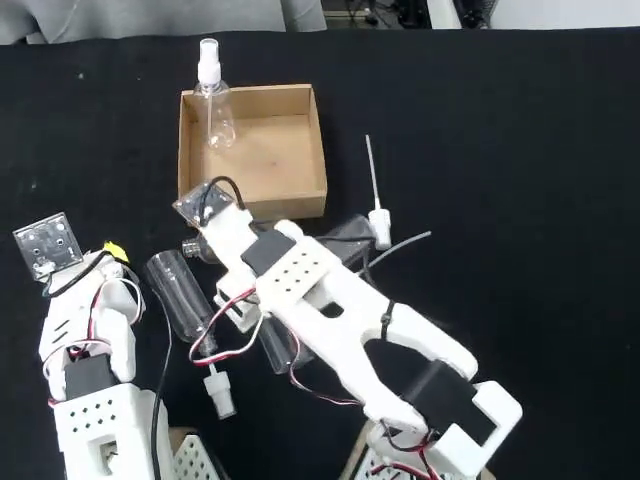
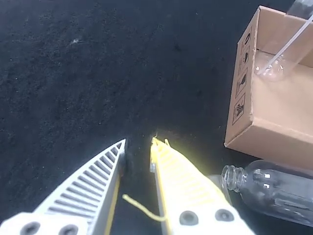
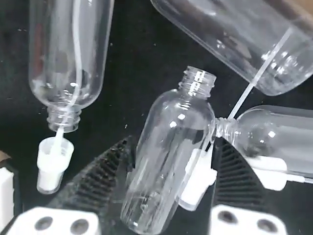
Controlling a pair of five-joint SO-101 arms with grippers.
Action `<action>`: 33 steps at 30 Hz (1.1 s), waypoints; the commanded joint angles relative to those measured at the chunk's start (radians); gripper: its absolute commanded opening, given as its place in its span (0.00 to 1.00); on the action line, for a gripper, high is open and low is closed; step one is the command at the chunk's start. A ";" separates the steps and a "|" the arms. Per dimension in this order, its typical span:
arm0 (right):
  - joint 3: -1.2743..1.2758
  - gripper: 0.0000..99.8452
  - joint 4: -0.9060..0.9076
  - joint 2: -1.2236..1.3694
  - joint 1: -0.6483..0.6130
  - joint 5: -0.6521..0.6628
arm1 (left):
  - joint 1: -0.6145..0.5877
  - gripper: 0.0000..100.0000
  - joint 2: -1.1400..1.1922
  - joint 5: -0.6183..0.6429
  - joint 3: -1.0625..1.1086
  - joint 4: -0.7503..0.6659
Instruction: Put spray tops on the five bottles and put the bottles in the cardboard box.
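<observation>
Covering almost the whole high view, the black table [image 1: 520,150] carries everything. The right arm [image 1: 340,310] is the bulkiest thing on it, stretching from 5 o'clock toward 11 o'clock and ending at the box's near wall. The left arm [image 1: 90,370] stands at 7 o'clock.

The cardboard box [image 1: 318,150] sits open-topped at about 11 o'clock of the table's middle. A capped bottle [image 1: 213,110], its spray top already on, leans in the box's 11 o'clock corner.

The right gripper [image 3: 174,142] has its jaws part open on either side of an uncapped bottle [image 3: 171,161], and I see no firm clamp. Beside it lies a second bottle [image 3: 68,54] with a half-seated spray top [image 3: 51,164] hanging out of its neck.

The left gripper [image 2: 138,143] hangs over bare table, its jaws slightly parted and holding nothing.

A loose spray top [image 1: 379,222] lies at 4 o'clock of the box, its tube pointing to 12 o'clock.
</observation>
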 commanded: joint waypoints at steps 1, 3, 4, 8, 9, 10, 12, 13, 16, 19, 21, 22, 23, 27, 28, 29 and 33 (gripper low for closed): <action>0.007 0.23 -0.032 -0.058 -0.014 -0.015 | -0.001 0.08 -0.012 -0.006 -0.015 -0.005; 0.012 0.23 -0.032 -0.058 -0.012 -0.040 | -0.001 0.08 -0.012 -0.006 -0.015 -0.005; 0.015 0.23 -0.037 -0.056 -0.012 -0.046 | -0.002 0.08 -0.012 -0.008 -0.015 -0.005; 0.059 0.23 -0.103 -0.056 -0.014 -0.052 | -0.001 0.08 -0.012 -0.008 -0.015 -0.005; 0.071 0.23 -0.118 -0.056 -0.014 -0.051 | -0.002 0.08 -0.012 -0.008 -0.015 -0.005; 0.081 0.23 -0.127 -0.056 -0.017 -0.048 | -0.002 0.08 -0.012 -0.008 -0.015 -0.005; 0.087 0.23 -0.135 -0.056 -0.017 -0.048 | -0.002 0.08 -0.012 -0.008 -0.015 -0.005; 0.088 0.23 -0.135 -0.056 -0.017 -0.048 | -0.002 0.08 -0.012 -0.008 -0.015 -0.005; 0.093 0.23 -0.137 -0.054 -0.017 -0.051 | -0.002 0.08 -0.012 -0.008 -0.015 -0.005; 0.088 0.23 -0.137 -0.021 -0.017 -0.052 | -0.001 0.08 -0.012 -0.008 -0.013 -0.005; 0.064 0.23 -0.130 0.027 -0.018 -0.054 | -0.001 0.08 -0.012 -0.008 -0.013 -0.005; 0.048 0.23 -0.126 0.051 -0.018 -0.054 | -0.001 0.08 -0.012 -0.008 -0.013 -0.005; 0.031 0.23 -0.115 0.077 -0.018 -0.054 | -0.001 0.08 -0.012 -0.008 -0.013 -0.005; -0.041 0.23 -0.057 0.137 -0.018 -0.054 | -0.002 0.08 -0.012 -0.008 -0.013 -0.005; -0.050 0.23 -0.052 0.147 -0.018 -0.054 | -0.002 0.08 -0.012 -0.008 -0.013 -0.005; -0.056 0.23 -0.052 0.154 -0.018 -0.054 | -0.002 0.08 -0.012 -0.008 -0.013 -0.005; -0.062 0.23 -0.055 0.170 -0.018 -0.054 | -0.002 0.08 -0.012 -0.008 -0.013 -0.005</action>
